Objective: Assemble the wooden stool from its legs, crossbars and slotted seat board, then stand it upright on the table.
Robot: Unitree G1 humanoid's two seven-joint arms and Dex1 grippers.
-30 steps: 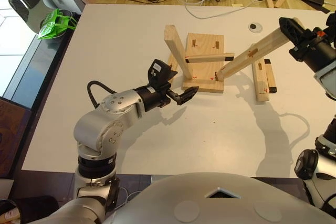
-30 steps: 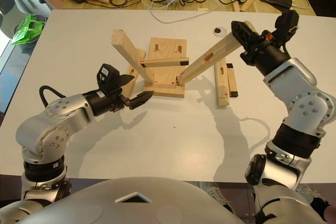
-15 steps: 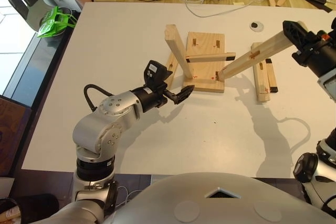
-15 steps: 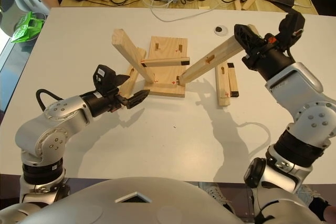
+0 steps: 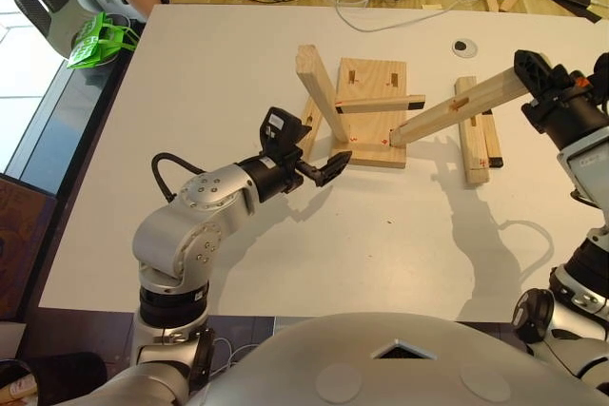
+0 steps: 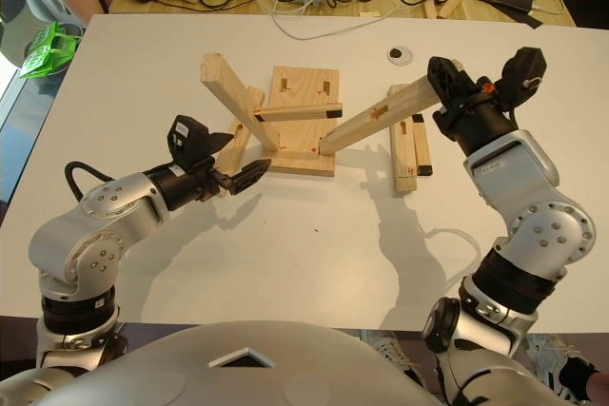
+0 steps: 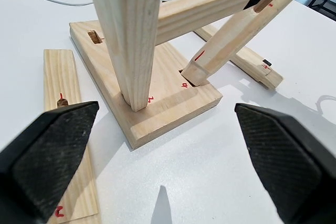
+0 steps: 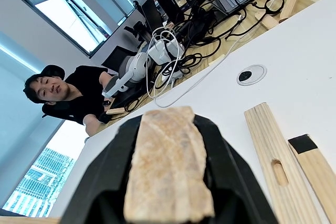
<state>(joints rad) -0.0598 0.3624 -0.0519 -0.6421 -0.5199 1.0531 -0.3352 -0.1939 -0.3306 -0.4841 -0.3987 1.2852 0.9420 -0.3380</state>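
The right end effector pinches the top end of a leg that slants down toward 8 o'clock. The leg's foot sits at the 5 o'clock corner slot of the seat board, which lies flat on the table, and the left end effector, spread wide, hovers just beside the board's 7 o'clock corner. Seating this leg appears to be the step in hand; next it likely needs tipping upright and pressing home while the left braces the board.

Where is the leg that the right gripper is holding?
The leg slants on the robot's right in the eye views: top end in the right gripper, bottom end at the near right corner of the seat board.
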